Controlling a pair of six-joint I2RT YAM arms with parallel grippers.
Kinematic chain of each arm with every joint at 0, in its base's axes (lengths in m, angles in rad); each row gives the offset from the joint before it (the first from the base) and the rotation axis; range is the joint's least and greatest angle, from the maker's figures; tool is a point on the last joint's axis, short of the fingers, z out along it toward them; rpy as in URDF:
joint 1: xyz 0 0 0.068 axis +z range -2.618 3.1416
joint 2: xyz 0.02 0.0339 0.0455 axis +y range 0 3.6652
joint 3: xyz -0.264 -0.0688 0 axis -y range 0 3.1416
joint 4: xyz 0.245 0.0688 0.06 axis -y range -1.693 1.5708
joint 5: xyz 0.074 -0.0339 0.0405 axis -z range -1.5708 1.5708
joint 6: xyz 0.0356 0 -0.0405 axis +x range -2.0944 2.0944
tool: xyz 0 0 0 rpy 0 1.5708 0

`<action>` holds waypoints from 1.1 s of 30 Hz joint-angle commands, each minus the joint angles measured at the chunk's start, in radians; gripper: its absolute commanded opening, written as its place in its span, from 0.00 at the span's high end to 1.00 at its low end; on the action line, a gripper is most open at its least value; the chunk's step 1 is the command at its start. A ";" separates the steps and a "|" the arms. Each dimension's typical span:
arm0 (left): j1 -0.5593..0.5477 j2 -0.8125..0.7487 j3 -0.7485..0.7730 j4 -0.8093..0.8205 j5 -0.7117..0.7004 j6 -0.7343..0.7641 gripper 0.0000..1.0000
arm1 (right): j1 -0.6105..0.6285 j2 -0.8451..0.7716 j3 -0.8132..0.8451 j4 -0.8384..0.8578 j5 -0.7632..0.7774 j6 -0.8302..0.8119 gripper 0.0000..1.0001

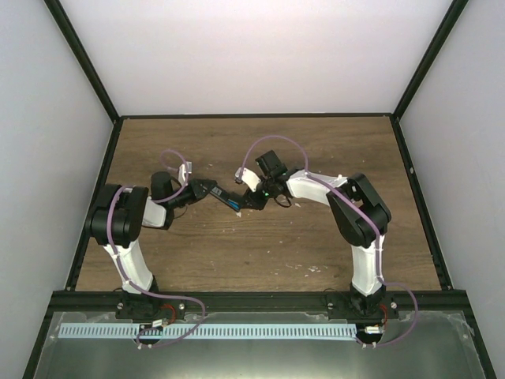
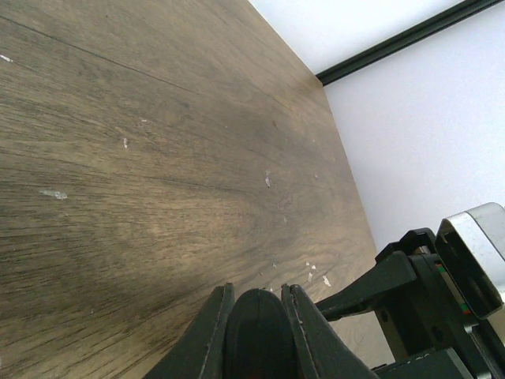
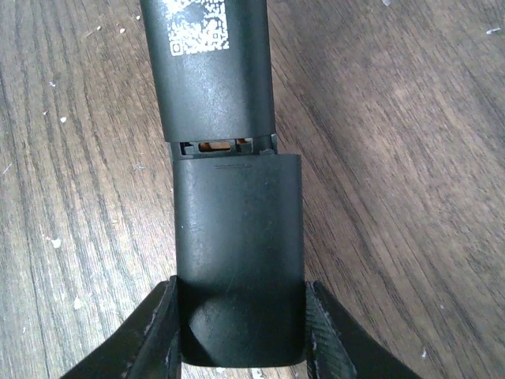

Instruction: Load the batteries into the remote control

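The black remote control [image 1: 227,197] is held above the table between both grippers, back side up. In the right wrist view its body [image 3: 209,79] carries a white code label. The battery cover [image 3: 239,237] sits slightly slid back, leaving a narrow gap that shows an orange contact. My right gripper [image 3: 241,284] is shut on the cover end; it also shows in the top view [image 1: 251,197]. My left gripper [image 2: 256,288] is shut on the remote's other, rounded end [image 2: 256,332], and appears in the top view [image 1: 207,189]. Blue of the batteries shows in the top view.
The wooden table [image 1: 260,253] has small white flecks [image 2: 316,276] scattered on it. Black frame posts and white walls close the back and sides. The right arm's wrist [image 2: 442,300] is close beside my left gripper.
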 commanded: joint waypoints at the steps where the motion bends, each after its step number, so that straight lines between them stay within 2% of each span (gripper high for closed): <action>1: 0.004 -0.003 -0.015 0.051 -0.007 0.004 1.00 | 0.016 0.028 0.039 0.000 0.003 -0.026 0.84; 33: 0.003 -0.009 -0.025 0.059 -0.009 0.000 1.00 | 0.039 0.037 0.047 0.026 0.013 -0.023 0.81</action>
